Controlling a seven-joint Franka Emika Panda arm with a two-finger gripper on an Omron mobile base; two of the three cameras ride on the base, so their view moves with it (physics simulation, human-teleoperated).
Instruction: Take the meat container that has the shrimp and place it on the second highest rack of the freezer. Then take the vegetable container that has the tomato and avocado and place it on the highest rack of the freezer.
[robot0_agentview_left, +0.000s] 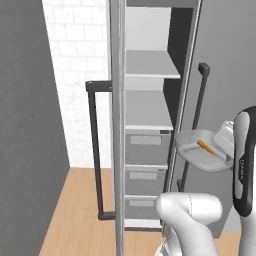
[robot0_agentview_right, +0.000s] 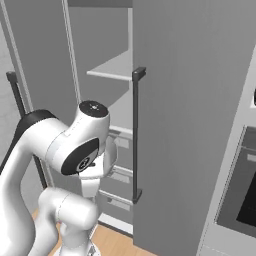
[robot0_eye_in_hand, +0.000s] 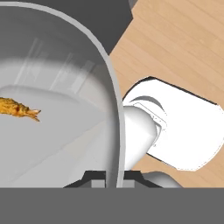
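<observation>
While the meat container (robot0_agentview_left: 205, 154) hangs in the air beside the open freezer (robot0_agentview_left: 145, 125), I count the first half of the job as only partly done. It is a shallow grey tray with the shrimp (robot0_agentview_left: 205, 147) lying on its floor, a thin orange piece far smaller than the tray. In the hand view I see the shrimp near the left edge and the tray's curved rim running straight down to the gripper (robot0_eye_in_hand: 113, 177), whose jaws are clamped narrow on that rim, so I judge the grip to be on the wall of the tray rather than under it.

From the left base view the tray sits to the right of the freezer opening, outside the cabinet, roughly level with the top drawer (robot0_agentview_left: 146, 146) and below both shelves. The highest rack (robot0_agentview_left: 150, 65) is bare, and so is the second rack (robot0_agentview_left: 147, 111) beneath it, as far as I can see. The freezer door (robot0_agentview_left: 50, 125) stands swung wide to the left, its dark bar handle (robot0_agentview_left: 95, 150) pointing left, away from the opening.

What remains, in my reading: lift the tray, carry it left into the opening and set it on the second rack, then release. The vegetable container has not yet been placed; that whole second half is still ahead.
</observation>
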